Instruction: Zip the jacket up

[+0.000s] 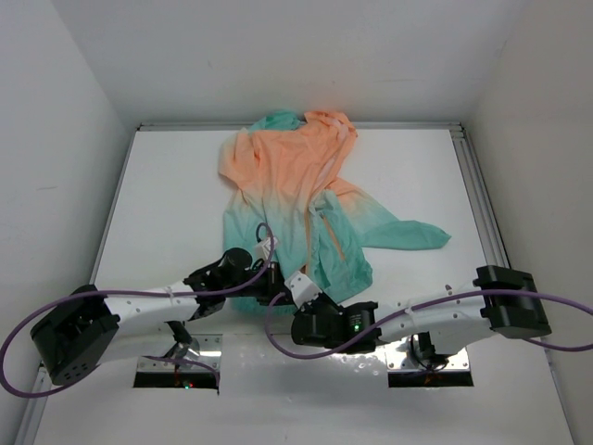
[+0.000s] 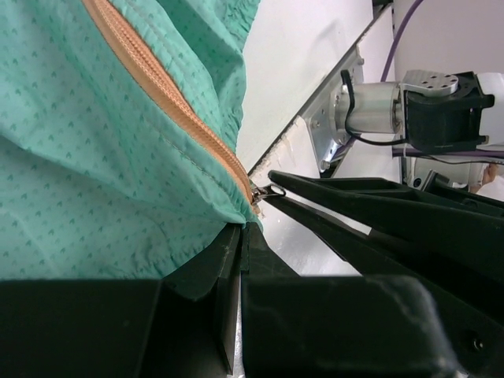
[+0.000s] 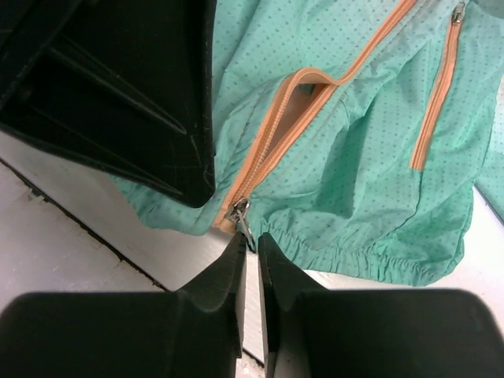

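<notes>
jacket (image 1: 287, 176) on table (image 1: 167, 185) | left gripper (image 2: 240, 230), right gripper (image 3: 250, 240) seemingly at near hem

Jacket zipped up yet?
No. In the right wrist view the slider sits at the jacket's bottom edge, and the zipper gapes open above it.

Under me lies a flat, matte white counter (image 1: 167, 204). Plain white panels close it in: a left wall (image 1: 56, 139), a back wall (image 1: 296, 56) and a right wall (image 1: 547, 139). A silver aluminium rail (image 1: 482, 204) runs along the counter's right edge, and a thinner far rail (image 1: 185, 127) sits where the surface meets the back wall. At the near edge I see a shiny left metal plate (image 1: 199, 345) and a right metal plate (image 1: 454, 371). My right wrist view shows a thin dark seam (image 3: 71, 218) crossing the white surface on a slant.
</notes>
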Tool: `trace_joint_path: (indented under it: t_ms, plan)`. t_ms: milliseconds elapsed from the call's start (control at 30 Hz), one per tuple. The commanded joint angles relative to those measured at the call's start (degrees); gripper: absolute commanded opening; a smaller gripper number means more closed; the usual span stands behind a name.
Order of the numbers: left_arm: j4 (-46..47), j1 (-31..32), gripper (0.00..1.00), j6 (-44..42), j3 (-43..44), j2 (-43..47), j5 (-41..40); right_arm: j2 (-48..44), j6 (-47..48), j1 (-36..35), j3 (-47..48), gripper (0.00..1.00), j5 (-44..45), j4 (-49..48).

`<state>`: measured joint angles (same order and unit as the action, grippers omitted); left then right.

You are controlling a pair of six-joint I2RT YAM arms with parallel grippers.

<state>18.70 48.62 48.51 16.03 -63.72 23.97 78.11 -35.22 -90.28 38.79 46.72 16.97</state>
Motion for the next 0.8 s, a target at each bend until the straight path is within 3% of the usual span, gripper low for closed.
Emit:
trace_joint_path:
  t_ms: [0, 167, 767]
  plan:
    - [2.6, -0.7, 0.00, 0.1, -0.7, 1.3, 1.2, 1.0, 0.5, -24.6, 2.5, 0.12, 2.9, -1.6]
    - [2.6, -0.7, 0.00, 0.3, -1.2, 1.7, 1.2, 1.2, 0.7, -24.6, 2.4, 0.18, 3.6, -2.3]
    - [3.5, -0.7, 0.00, 0.8, -2.1, 2.0, 1.2, 0.3, 1.6, -24.5, -1.2, 0.19, 1.3, -7.2]
